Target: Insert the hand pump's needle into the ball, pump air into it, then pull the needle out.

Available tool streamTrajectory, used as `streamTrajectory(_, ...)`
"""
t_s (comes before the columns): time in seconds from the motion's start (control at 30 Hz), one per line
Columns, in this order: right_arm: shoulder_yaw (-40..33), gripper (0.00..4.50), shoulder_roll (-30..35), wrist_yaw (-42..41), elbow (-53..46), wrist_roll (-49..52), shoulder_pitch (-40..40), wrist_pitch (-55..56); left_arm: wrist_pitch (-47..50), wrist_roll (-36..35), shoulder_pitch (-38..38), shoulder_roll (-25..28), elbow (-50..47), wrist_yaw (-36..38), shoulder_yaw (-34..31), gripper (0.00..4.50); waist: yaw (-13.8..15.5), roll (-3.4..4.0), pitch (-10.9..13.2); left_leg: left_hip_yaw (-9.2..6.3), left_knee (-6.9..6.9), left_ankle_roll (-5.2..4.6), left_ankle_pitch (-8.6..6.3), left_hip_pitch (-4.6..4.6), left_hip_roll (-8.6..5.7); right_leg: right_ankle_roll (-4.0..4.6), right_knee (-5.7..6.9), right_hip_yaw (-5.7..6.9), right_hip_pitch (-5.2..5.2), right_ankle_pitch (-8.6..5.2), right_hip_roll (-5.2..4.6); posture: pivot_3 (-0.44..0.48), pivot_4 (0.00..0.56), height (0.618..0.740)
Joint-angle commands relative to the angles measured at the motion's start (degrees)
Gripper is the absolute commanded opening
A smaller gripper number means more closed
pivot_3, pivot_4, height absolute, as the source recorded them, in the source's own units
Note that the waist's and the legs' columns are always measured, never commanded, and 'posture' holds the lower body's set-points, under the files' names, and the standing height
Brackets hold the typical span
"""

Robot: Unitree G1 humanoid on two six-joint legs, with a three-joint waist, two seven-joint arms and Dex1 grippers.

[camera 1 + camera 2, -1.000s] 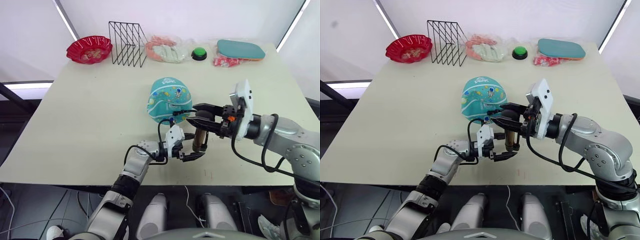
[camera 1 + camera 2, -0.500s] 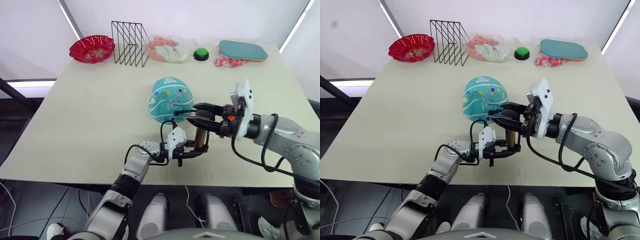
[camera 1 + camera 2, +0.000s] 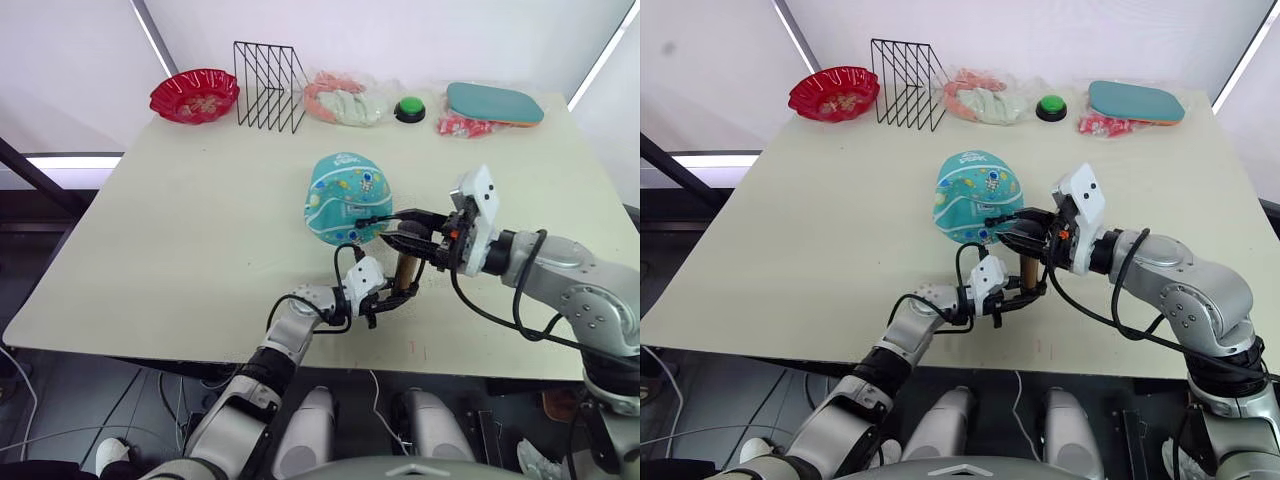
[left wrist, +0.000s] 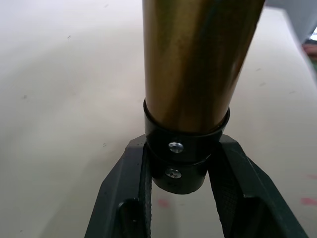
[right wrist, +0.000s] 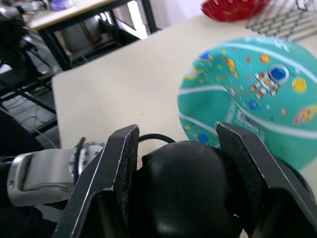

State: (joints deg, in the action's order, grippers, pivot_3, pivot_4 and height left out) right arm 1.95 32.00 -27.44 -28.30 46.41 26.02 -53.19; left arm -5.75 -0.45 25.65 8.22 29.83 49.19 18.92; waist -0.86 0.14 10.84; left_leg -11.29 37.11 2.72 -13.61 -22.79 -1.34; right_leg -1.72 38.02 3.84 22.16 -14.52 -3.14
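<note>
The teal ball (image 3: 345, 192) rests mid-table, its cartoon prints also close in the right wrist view (image 5: 257, 94). Just right of it the hand pump (image 3: 405, 270) stands upright, a gold cylinder (image 4: 198, 59) with a black bottom cap (image 4: 185, 161). My left gripper (image 3: 392, 298) is shut on that cap, one finger on each side (image 4: 126, 198). My right gripper (image 3: 398, 228) is shut on the black handle (image 5: 183, 183) at the pump's top. The thin black hose (image 3: 1005, 215) runs from the pump to the ball's lower right edge. The needle is too thin to make out.
Along the far edge stand a red bowl (image 3: 195, 95), a black wire rack (image 3: 270, 72), a bag of pink and white items (image 3: 345, 98), a green button (image 3: 408, 108) and a teal paddle case (image 3: 495, 102) beside a red-white packet (image 3: 462, 125).
The camera has shifted. My left gripper, open around the pump's bottom cap a second ago, has shut on it. The right gripper has kept its hold on the handle.
</note>
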Motion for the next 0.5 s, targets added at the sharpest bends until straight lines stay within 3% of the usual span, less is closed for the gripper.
streamTrajectory(0.03, 0.1, 1.98, 0.2, 1.4, -0.3, -4.0, -1.0, 2.1, -1.4, 2.3, 0.5, -0.9, 4.3, -2.8, 0.5, 1.11, 0.0, 0.00, 0.0, 0.06, 0.00, 0.00, 0.00, 0.02, 0.00, 0.00, 0.00, -0.06, 0.00, 0.00, 0.00, 0.000, 0.150, 0.740)
streamTrajectory(0.2, -0.1, 1.98, -0.4, 1.4, 0.3, -5.7, -1.5, 2.6, -1.4, 2.4, -0.4, -1.5, 6.8, -2.0, 0.6, 1.11, 0.0, 0.03, 0.0, 0.71, 0.01, -0.03, 0.00, 0.36, 0.00, -0.22, 0.09, -0.70, -0.01, -0.09, -0.02, 0.000, 0.150, 0.740)
streamTrajectory(0.5, -5.4, 1.98, 1.5, -0.4, -3.3, 0.5, 4.4, 1.0, -2.5, 3.2, 0.6, -0.3, 10.9, -0.3, 0.5, 1.11, 0.0, 0.02, 0.0, 1.69, -0.03, -0.33, 0.09, 0.77, 0.00, -0.72, 0.05, -1.76, 0.00, 0.15, -0.01, 0.000, 0.150, 0.740)
